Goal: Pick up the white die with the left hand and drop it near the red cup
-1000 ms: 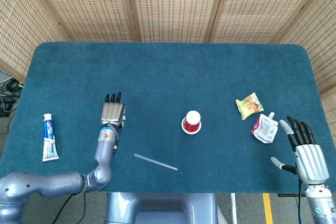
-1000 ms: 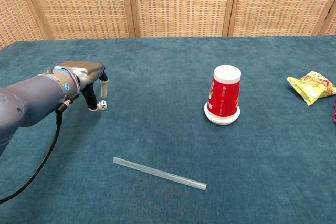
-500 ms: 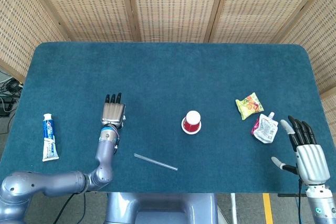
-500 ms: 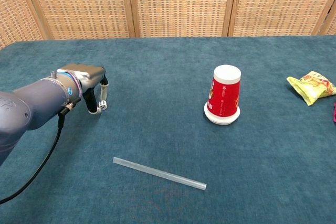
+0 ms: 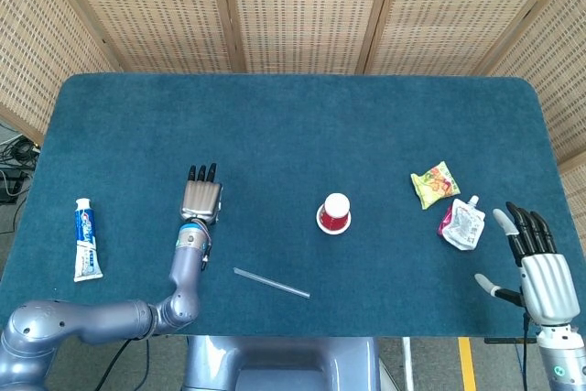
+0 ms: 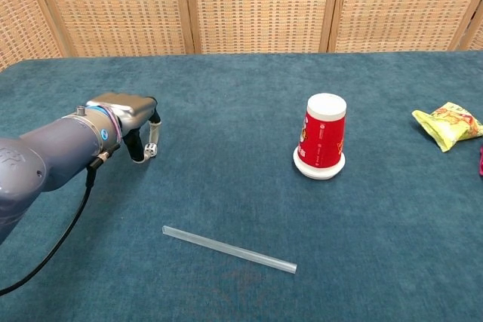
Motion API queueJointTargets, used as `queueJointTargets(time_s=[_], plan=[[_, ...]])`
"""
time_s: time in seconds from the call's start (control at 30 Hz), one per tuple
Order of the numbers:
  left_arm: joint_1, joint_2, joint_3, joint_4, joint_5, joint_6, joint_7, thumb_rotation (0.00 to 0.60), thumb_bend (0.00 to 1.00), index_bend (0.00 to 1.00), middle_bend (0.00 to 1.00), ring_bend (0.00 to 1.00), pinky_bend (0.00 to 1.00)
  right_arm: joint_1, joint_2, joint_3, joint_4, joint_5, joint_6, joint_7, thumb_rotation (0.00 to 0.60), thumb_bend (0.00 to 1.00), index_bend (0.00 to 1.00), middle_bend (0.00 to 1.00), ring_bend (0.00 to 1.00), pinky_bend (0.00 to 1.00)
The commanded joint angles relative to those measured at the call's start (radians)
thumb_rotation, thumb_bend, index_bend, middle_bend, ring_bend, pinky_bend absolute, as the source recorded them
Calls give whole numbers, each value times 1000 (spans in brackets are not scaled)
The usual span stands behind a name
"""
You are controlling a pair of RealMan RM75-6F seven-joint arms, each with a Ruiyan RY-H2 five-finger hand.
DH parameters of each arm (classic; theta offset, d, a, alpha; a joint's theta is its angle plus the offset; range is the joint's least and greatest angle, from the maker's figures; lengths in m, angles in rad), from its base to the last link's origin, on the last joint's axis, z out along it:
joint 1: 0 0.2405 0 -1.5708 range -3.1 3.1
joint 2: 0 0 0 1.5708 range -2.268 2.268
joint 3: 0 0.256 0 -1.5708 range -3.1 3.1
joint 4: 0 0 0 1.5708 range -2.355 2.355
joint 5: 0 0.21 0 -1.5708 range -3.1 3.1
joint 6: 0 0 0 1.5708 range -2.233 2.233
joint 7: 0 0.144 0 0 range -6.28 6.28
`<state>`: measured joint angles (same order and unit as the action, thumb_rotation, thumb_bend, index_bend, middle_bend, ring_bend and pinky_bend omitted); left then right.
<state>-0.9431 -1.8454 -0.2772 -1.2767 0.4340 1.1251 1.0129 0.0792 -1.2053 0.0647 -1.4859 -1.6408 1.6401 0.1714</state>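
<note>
Currently my left robot hand pinches the white die between its fingertips, low over the bench and well left of the red cup. Grasp step underway; next: lift, carry rightward, release beside the cup. My right robot hand rests spread, holding nothing.

One red cup stands upside down on the worktop. One white die — seen only in the chest view. One clear straw, one toothpaste tube. Two soft packets — one yellow snack bag, one white spouted pouch. Two robot hands: left, right.
</note>
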Motion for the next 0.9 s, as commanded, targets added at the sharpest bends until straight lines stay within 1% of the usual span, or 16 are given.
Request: queueJointTargets(time_s=[0.03, 0.13, 0.3, 0.53, 0.73, 0.87, 0.9], plan=[[12, 29, -7, -44, 32, 12, -33, 600, 443, 540, 0, 0, 0, 0, 0, 0, 0, 2, -1, 0, 600, 89, 39, 0, 0, 0], [20, 61, -17, -93, 64, 28, -60, 600, 443, 537, 0, 0, 0, 0, 0, 1, 0, 1, -1, -1, 600, 89, 39, 0, 0, 0], [37, 139, -44, -219, 135, 60, -119, 600, 441, 536, 0, 0, 0, 0, 0, 1, -3, 1, -1, -4, 600, 89, 39, 0, 0, 0], [58, 197, -34, -332, 255, 75, -203, 600, 421, 525, 0, 0, 0, 0, -2, -2, -6, -2, -3, -14, 600, 89, 39, 0, 0, 0], [64, 213, -9, -360, 340, 59, -265, 600, 402, 496, 0, 0, 0, 0, -1, -2, -7, -2, -3, -18, 600, 89, 39, 0, 0, 0], [65, 217, -1, -364, 379, 50, -297, 600, 314, 488, 0, 0, 0, 0, -1, -2, -7, 0, -6, -16, 600, 88, 39, 0, 0, 0], [66, 217, -1, -364, 384, 49, -303, 600, 313, 486, 0, 0, 0, 0, -1, -2, -7, 1, -7, -16, 600, 89, 39, 0, 0, 0]])
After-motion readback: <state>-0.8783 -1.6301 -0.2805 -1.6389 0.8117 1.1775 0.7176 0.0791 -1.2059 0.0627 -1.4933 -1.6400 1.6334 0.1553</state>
